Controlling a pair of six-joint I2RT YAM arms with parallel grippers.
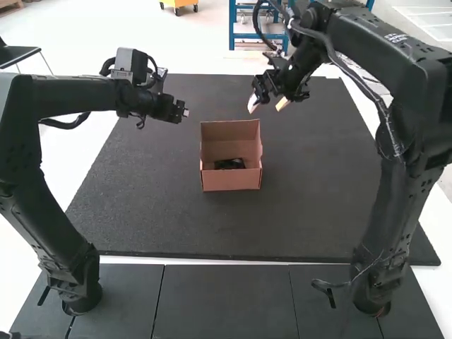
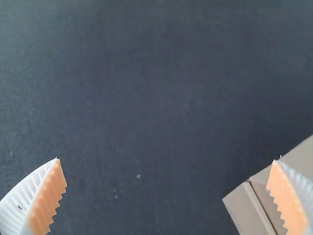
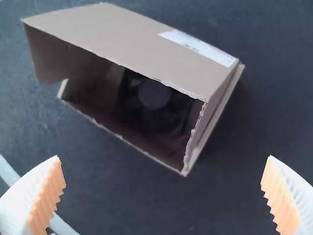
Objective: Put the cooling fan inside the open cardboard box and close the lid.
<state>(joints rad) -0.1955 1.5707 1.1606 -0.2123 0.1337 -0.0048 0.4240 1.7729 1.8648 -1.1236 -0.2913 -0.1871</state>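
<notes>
Black mat (image 1: 141,191): cardboard box (image 1: 231,176) ahead of right jaws, beside left jaws (both spread, empty); cooling fan (image 3: 154,98) inside, lid (image 1: 229,132) upright, evidently awaiting closure.

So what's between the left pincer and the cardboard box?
Just bare black mat between the left pincer and the cardboard box, seen in the high view.

Cardboard box (image 1: 231,176) on black mat (image 1: 141,205), cooling fan (image 1: 229,164) inside, lid (image 1: 230,133) upright, right jaws apart beyond it.
</notes>
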